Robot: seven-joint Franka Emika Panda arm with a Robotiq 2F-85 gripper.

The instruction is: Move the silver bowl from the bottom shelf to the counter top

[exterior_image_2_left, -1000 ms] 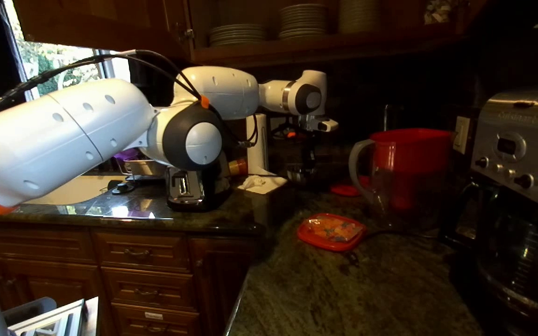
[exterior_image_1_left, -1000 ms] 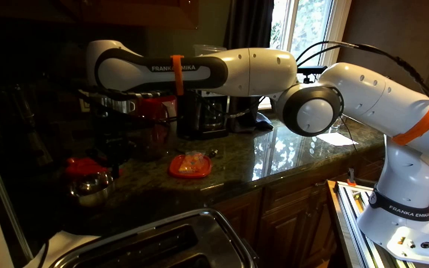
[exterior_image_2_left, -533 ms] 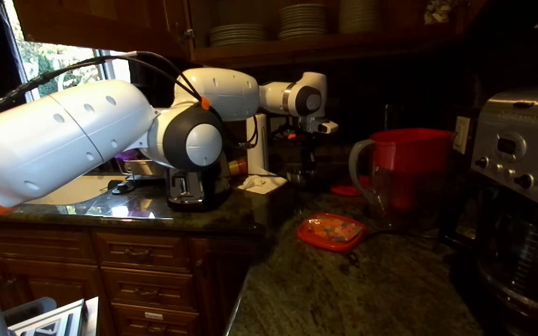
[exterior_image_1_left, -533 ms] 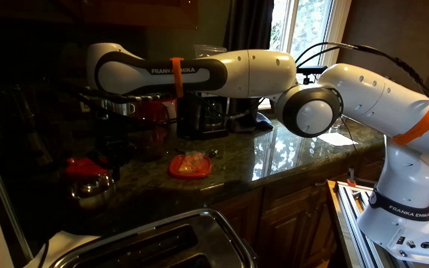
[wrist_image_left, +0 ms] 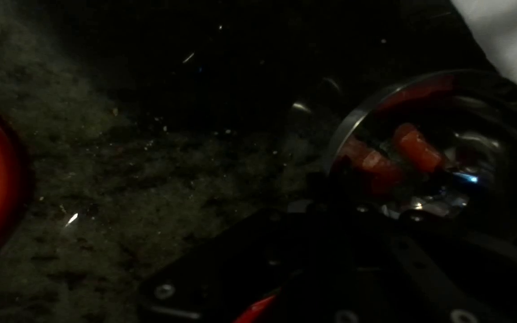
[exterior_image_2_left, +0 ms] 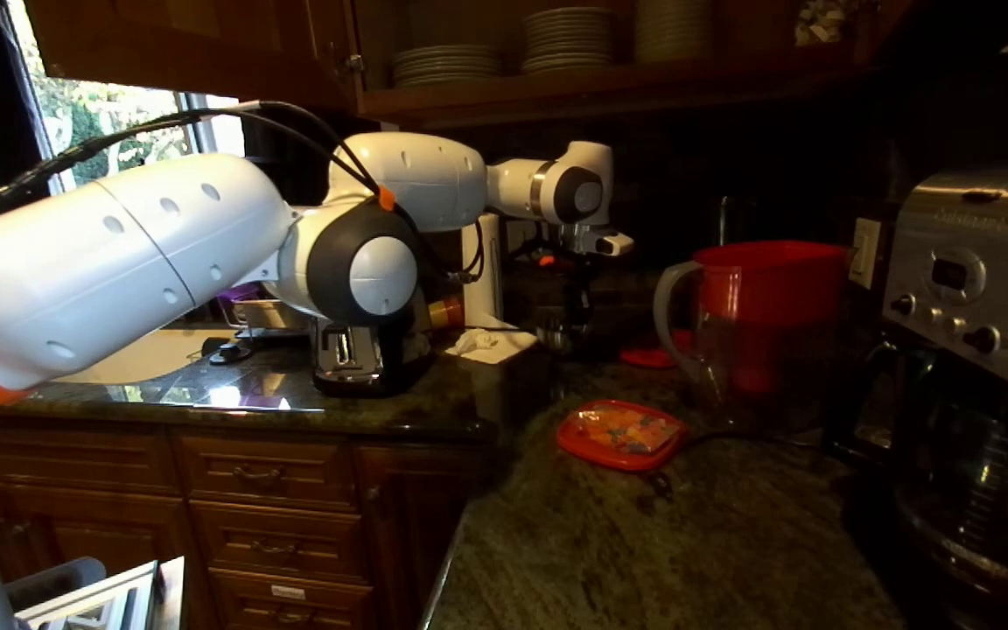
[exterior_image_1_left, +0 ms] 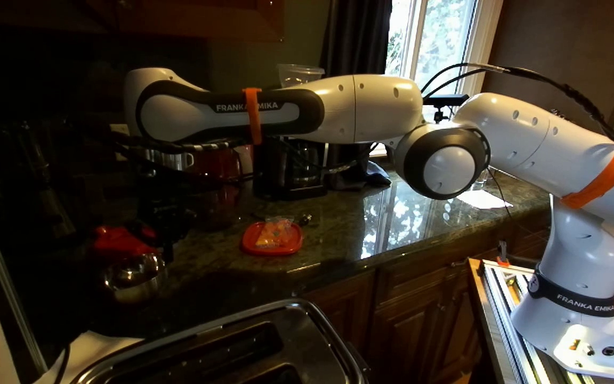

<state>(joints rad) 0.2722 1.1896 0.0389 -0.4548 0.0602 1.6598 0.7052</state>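
Note:
The silver bowl [exterior_image_1_left: 135, 288] hangs low over the far corner of the counter top [exterior_image_1_left: 333, 224], small and dim in an exterior view [exterior_image_2_left: 563, 337]. My gripper [wrist_image_left: 329, 181] is shut on the near part of the rim of the bowl [wrist_image_left: 361, 113], which passes between its dark fingertips. Orange-red shapes and bright glints show inside the bowl; I cannot tell contents from reflections. The gap between bowl and stone is too dark to judge. Overhead, the open cupboard's bottom shelf [exterior_image_2_left: 504, 103] carries stacked white plates.
A red plate [exterior_image_2_left: 587, 455] with a clear packet lies on the counter. Behind the bowl sits an orange-red dish [exterior_image_1_left: 120, 240]. A red-lidded pitcher [exterior_image_2_left: 766, 271] and coffee maker [exterior_image_2_left: 976, 271] stand nearby. The toaster [exterior_image_1_left: 307, 320] and white paper [exterior_image_2_left: 491, 346] are on the opposite side.
The whole arm has sunk a little, and the bowl has come down with my gripper, drifting slightly right in an exterior view. The grip has stayed shut.

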